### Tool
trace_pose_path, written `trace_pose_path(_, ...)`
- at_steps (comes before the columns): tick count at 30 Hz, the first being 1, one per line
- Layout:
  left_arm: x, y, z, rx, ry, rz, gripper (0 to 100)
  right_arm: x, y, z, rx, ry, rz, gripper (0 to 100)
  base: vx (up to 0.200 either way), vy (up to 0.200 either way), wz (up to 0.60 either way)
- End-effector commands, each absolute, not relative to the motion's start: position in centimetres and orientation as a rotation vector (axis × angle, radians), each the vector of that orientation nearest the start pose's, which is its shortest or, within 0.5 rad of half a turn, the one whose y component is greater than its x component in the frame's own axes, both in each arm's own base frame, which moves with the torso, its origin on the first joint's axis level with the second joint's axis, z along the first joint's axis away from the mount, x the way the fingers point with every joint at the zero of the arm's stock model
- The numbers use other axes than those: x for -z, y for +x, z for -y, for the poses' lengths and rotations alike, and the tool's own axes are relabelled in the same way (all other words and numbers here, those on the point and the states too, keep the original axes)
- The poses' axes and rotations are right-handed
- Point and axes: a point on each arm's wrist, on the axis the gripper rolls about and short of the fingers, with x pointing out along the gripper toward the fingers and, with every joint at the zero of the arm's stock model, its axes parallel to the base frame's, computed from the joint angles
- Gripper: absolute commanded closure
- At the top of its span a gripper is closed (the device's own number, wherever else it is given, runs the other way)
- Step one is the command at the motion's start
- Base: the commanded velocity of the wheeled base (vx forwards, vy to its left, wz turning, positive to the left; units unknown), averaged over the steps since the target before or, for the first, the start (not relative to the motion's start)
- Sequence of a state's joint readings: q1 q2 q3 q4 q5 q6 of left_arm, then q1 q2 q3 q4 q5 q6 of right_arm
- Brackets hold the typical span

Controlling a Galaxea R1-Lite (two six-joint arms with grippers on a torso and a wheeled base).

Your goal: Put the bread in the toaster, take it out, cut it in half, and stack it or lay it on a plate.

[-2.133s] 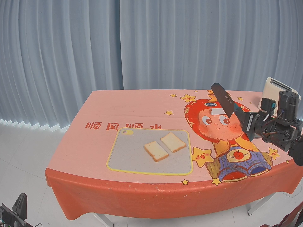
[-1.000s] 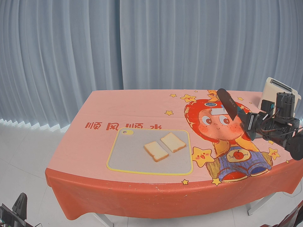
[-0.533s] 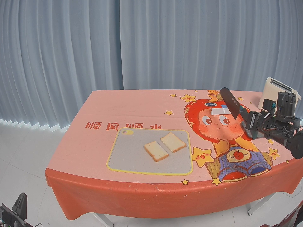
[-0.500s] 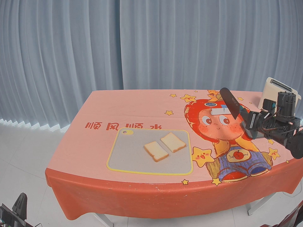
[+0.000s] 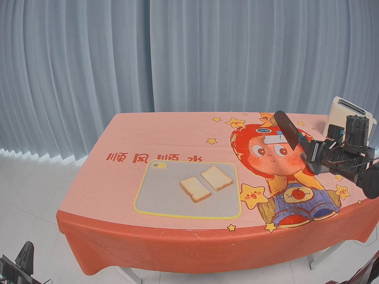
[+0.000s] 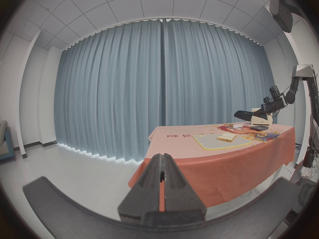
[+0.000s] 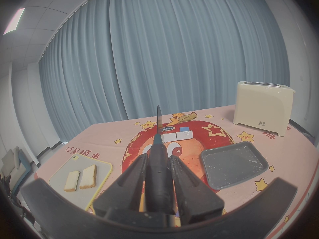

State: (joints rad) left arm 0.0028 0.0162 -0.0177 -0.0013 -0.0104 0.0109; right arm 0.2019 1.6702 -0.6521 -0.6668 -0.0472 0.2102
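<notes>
My right claw [image 5: 312,154] is clenched on the handle of the knife [image 5: 287,129] at the right of the head frame. The blade is raised and slants toward the upper left, above the cloth [image 5: 158,139] and touching nothing. The bread [image 5: 195,189] lies in two halves, side by side and just apart, on the board [image 5: 158,196] at lower centre, so the cut appears done. The toaster [image 5: 342,115] stands at the far right edge, behind the claw, and the tray [image 7: 232,163] lies on the cloth near it. My left claw [image 6: 161,183] is closed on nothing, held low in the lower-left corner of the head frame, well apart from the board. The step in hand is, I judge, parking the knife so that the halves can go to the tray. To do it well, I should keep the squeeze firm until the blade rests flat and lower it onto bare cloth, apart from tray, toaster and board. The edge should turn away from the bread, and I should release only once the handle is supported, then withdraw straight back.
</notes>
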Motion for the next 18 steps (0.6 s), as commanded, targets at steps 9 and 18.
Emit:
trace_pose_path(9, -7.6, -2.2, 0.0, 0.008, 0.011, -0.006, 100, -15.2, 27.8, -5.4, -0.11, 0.169, -0.369, 100, 0.0, 0.0, 0.0)
trace_pose_path(18, -7.6, -2.2, 0.0, 0.008, 0.011, -0.006, 100, -14.2, 28.5, -4.4, -0.116, 0.176, -0.408, 100, 0.0, 0.0, 0.0)
